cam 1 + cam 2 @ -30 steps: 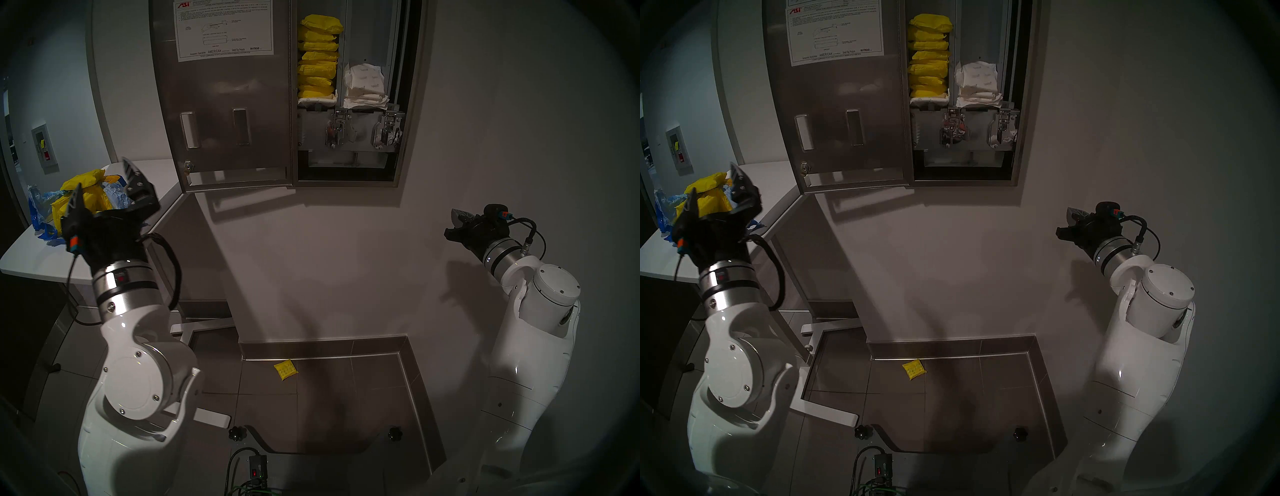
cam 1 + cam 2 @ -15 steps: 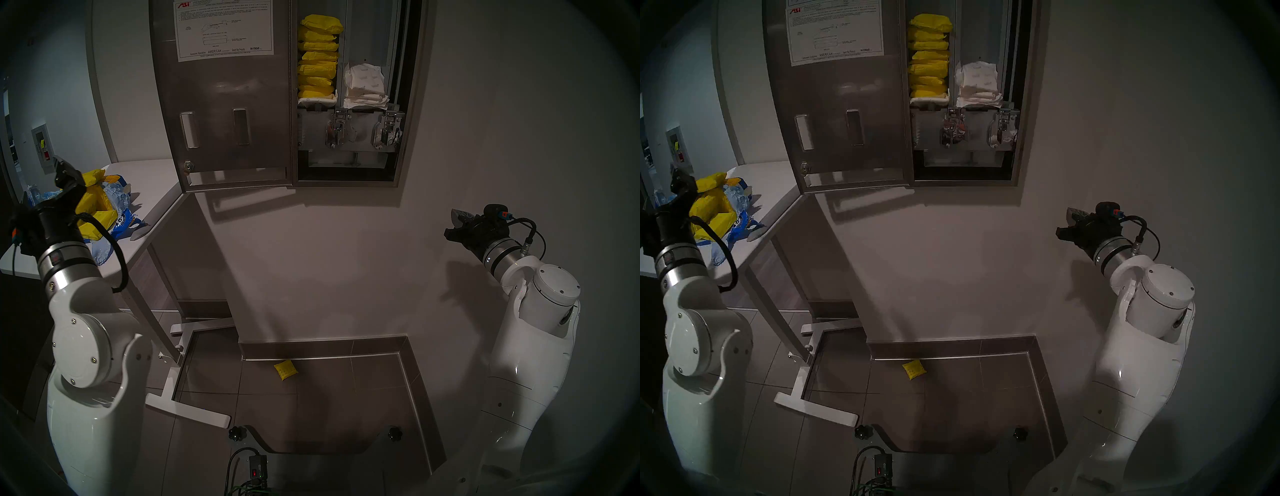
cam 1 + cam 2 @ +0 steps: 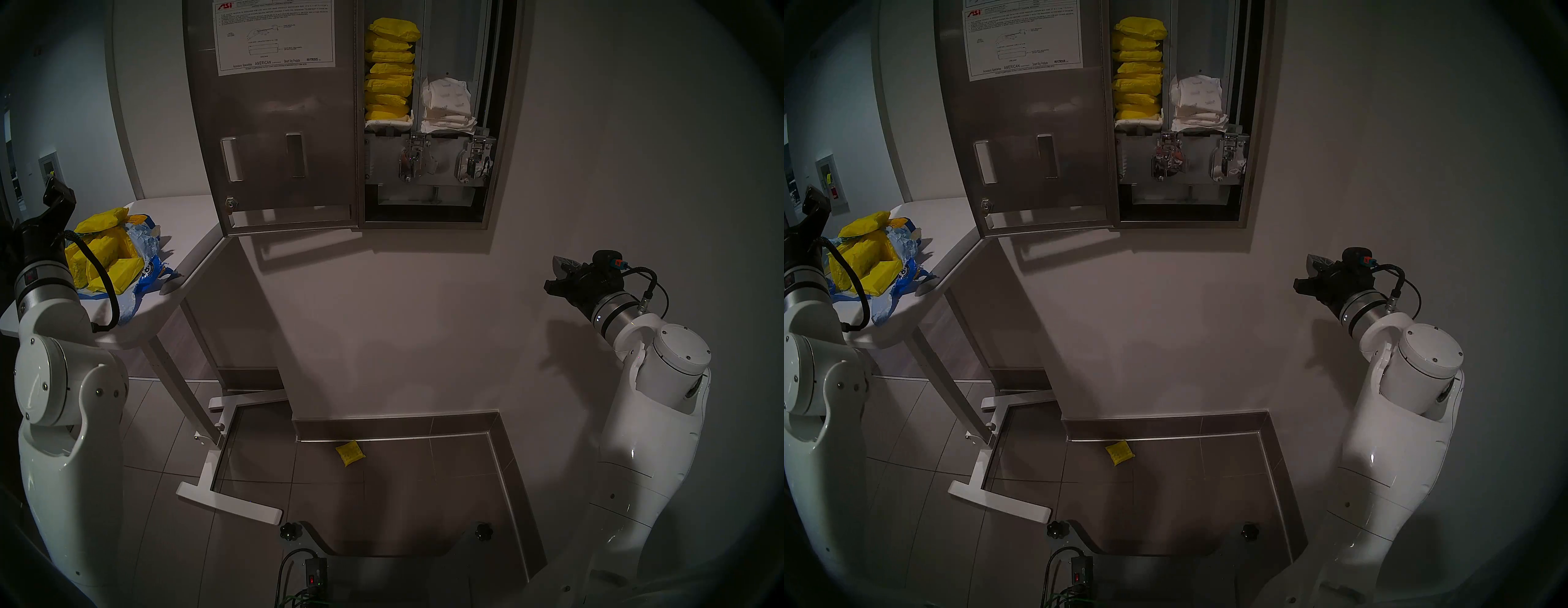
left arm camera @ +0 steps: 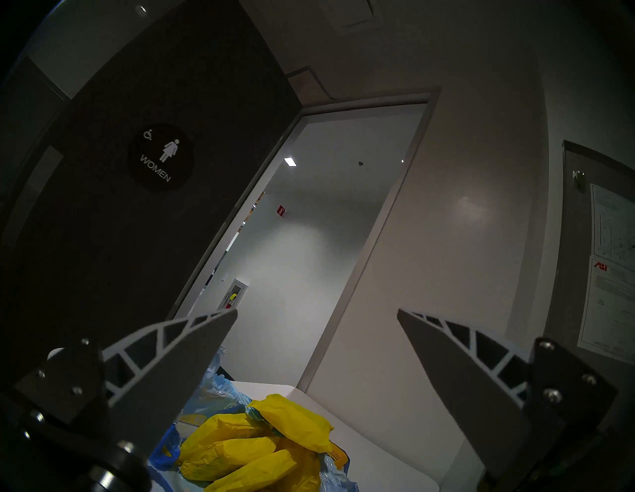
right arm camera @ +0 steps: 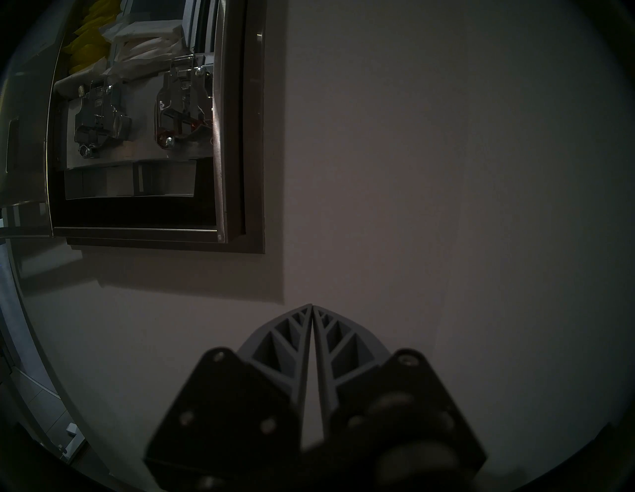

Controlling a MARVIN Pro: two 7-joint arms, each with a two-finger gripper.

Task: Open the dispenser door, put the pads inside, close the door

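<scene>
The door (image 3: 275, 123) is swung open; pads (image 3: 388, 70) are stacked inside. The left gripper (image 4: 318, 317) is spread above the worktop (image 3: 186, 237) pads, seemingly empty; the right gripper (image 5: 312, 309) is pressed together.

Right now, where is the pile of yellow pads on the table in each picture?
Head left: yellow pads at far left, on the white table, beside the left arm.
Head right: pads at far left again.
Left wrist: pads at bottom centre, between the open fingers.
Right wrist: not in it.
Shared landmark: the blue bag under the pile.
</scene>
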